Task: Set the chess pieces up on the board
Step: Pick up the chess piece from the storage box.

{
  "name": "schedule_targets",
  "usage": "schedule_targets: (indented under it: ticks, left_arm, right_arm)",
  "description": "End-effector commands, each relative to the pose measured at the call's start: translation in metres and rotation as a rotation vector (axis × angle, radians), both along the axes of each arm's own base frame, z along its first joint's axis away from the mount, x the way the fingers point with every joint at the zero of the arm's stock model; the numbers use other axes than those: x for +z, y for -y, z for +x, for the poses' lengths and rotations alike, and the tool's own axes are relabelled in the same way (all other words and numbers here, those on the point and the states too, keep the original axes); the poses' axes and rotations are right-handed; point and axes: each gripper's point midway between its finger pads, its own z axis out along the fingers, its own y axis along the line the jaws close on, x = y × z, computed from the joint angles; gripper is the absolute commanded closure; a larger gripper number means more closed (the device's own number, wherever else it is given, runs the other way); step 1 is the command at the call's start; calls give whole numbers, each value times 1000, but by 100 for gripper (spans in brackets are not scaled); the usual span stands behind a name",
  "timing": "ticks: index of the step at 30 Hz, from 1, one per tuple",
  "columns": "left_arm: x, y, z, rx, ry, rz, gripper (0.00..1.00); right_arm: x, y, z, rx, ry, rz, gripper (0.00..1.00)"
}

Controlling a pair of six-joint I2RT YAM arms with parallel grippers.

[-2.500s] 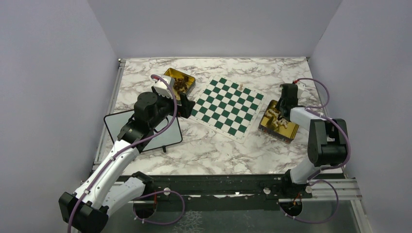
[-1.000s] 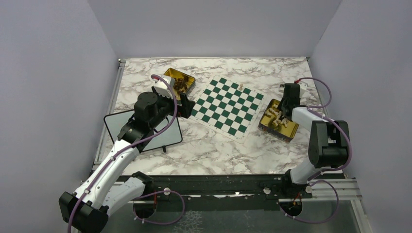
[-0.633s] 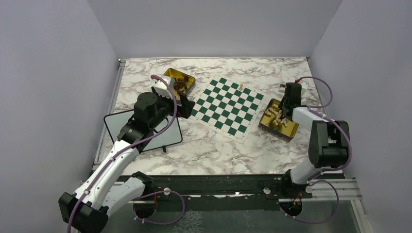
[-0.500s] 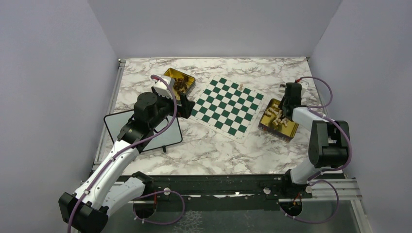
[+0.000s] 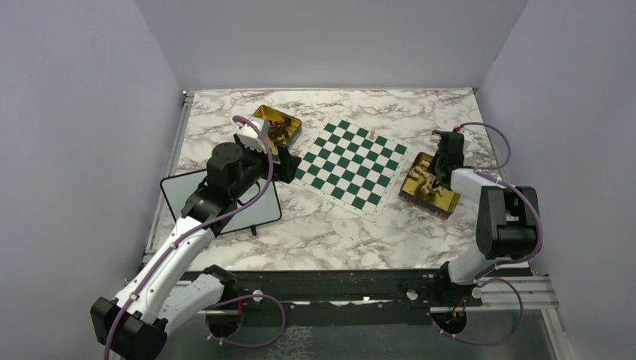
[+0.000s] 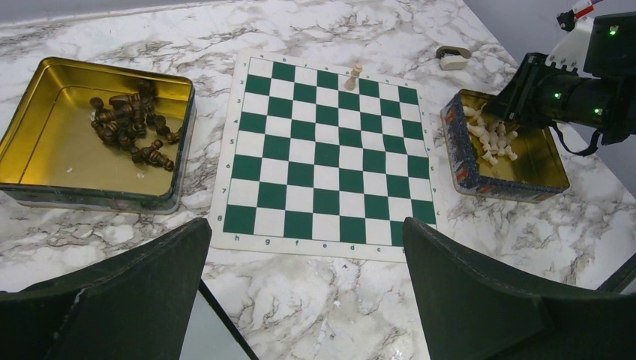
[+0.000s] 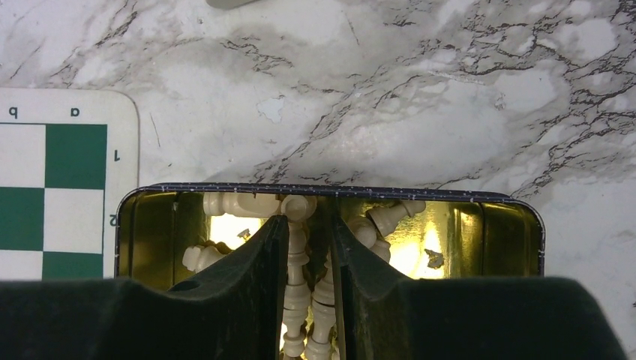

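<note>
Now right claw part open at pale pieces, inside tin

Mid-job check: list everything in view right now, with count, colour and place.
table: one, white-grey marble.
board: one, dark green and white, middle of the table.
standing piece: one, pale, upright at the board's far edge.
left tin: one, gold, left of the board.
dark pieces: uncounted heap, brown, left tin.
right tin: one, gold, right of the board.
pale pieces: uncounted heap, cream, right tin.
whiteboard: one, black-framed, near left of the table.
small object: one, pale, beyond the right tin.
left gripper: open, by the board's left edge.
right gripper: part open at a piece, cream, in the right tin.
</note>
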Motion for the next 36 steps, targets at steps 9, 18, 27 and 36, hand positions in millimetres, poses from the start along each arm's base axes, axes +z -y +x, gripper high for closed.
schedule_targets:
  ticks: [9, 18, 27, 36]
  left_arm:
    - [7, 2, -1, -11, 32, -14, 1]
    - [7, 2, -2, -11, 31, -16, 1]
    - [8, 1, -2, -6, 34, -14, 1]
    - [7, 3, -2, -14, 28, -17, 1]
  right_arm:
    - [-1, 0, 10, 1, 32, 9, 68]
    - [-1, -1, 14, 9, 35, 9, 67]
    - [-3, 3, 18, 19, 14, -20, 67]
    - [3, 5, 16, 27, 17, -44, 78]
